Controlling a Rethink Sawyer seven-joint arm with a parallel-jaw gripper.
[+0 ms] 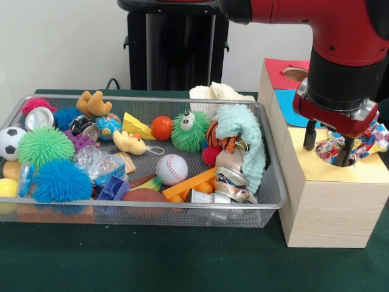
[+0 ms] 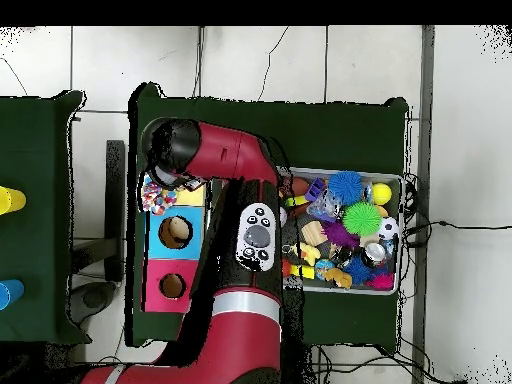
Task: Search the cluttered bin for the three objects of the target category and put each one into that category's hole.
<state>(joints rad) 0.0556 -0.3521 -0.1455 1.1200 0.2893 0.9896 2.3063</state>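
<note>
On the left, the wire mesh bin (image 1: 267,201) sits heaped with toys: spiky green (image 1: 44,146) and blue (image 1: 61,180) balls, a baseball (image 1: 172,169), a crushed can (image 1: 232,182) and a pale teal cloth (image 1: 246,137). Just to its right stands the wooden box (image 1: 328,213). Over the box's yellow section, the gripper (image 1: 329,149) hangs with its jaws spread around a crumpled multicoloured wrapper (image 1: 371,139) at the hole.

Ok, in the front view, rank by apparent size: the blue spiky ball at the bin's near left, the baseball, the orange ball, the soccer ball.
1. Blue spiky ball, clearly largest.
2. Baseball and soccer ball look alike; the soccer ball is cut off by the picture's edge, so unranked.
3. Orange ball, smallest, though it lies farther from the camera.
</note>
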